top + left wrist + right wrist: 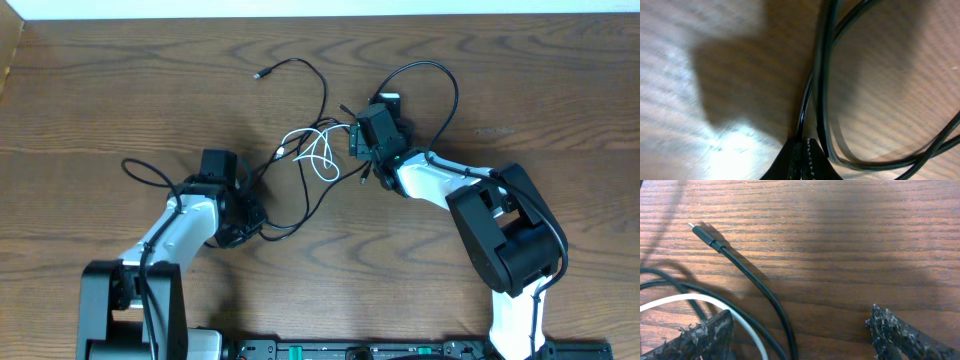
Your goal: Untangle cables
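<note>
The left pincer (pixel 252 217) is pressed together, pinching a thin black cord (pixel 801 120) right at its fingertips (pixel 802 160). From the tips this cord runs straight ahead over the table (pixel 700 130). Other black strands (pixel 826 60) pass just beside it and curve back round close to the tips.

The right pincer (pixel 800 340) stands spread wide and holds nothing. Its two frayed pads (pixel 705 337) rest low over the wood, well apart from each other. A plug-ended black cord (pixel 765 297) crosses the gap between them, nearer to one pad, and its plug (pixel 696 227) lies on the table well ahead of the pincer. A white cord (pixel 715 302) curves in just beside that same pad; whether it touches the pad I cannot tell.

In the overhead view the tangle (pixel 315 150) of black and white cables lies between the two pincers. It is just beside the right one and further from the left one. One black cord leads away from the tangle to a far plug end (pixel 260 74), well apart from both pincers.
</note>
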Controlling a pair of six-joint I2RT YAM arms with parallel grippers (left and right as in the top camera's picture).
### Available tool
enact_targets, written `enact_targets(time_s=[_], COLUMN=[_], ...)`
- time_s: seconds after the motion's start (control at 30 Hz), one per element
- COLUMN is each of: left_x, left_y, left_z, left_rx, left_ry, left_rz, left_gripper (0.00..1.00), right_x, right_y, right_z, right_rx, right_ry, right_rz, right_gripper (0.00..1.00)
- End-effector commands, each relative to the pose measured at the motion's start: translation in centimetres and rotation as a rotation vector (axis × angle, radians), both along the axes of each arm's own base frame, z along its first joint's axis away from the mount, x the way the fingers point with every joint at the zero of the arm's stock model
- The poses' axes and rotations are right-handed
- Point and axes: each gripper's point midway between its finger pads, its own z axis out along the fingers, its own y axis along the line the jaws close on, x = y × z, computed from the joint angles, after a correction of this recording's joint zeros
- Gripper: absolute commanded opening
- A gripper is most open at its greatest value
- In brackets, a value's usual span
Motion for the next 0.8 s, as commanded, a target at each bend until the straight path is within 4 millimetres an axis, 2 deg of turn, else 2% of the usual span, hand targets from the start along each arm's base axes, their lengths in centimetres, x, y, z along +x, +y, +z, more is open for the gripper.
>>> enact_targets(time_s=[0.0,0.23,0.57,0.77], left_x=[-0.7,0.5,3.7,4.3], left_y=[0.8,0.5,0.5,2.5], left_z=[-1.9,-0.9,3.4,4.8], left_rx=[0.054,0.035,0.041,0.159], left_ry=[0.054,0.001,-0.178,-0.240], left_rz=[-0.010,-0.011,-0.046,-0.015], left_gripper=[0.08,0.08,0.08,0.08], right_x=[-2.8,-2.8,-3.0,-3.2], right_y=[-0.5,-0.5,-0.6,-0.7], right_z=[-4.8,-4.8,-4.9,-5.0], right_rx=[-0.002,-0.002,-0.006,-0.017], right_ry=[0.148,0.148,0.154,0.164], right_rz=[0.019,0.019,0.018,0.023], right_gripper=[0.84,0.85,0.92,0.98])
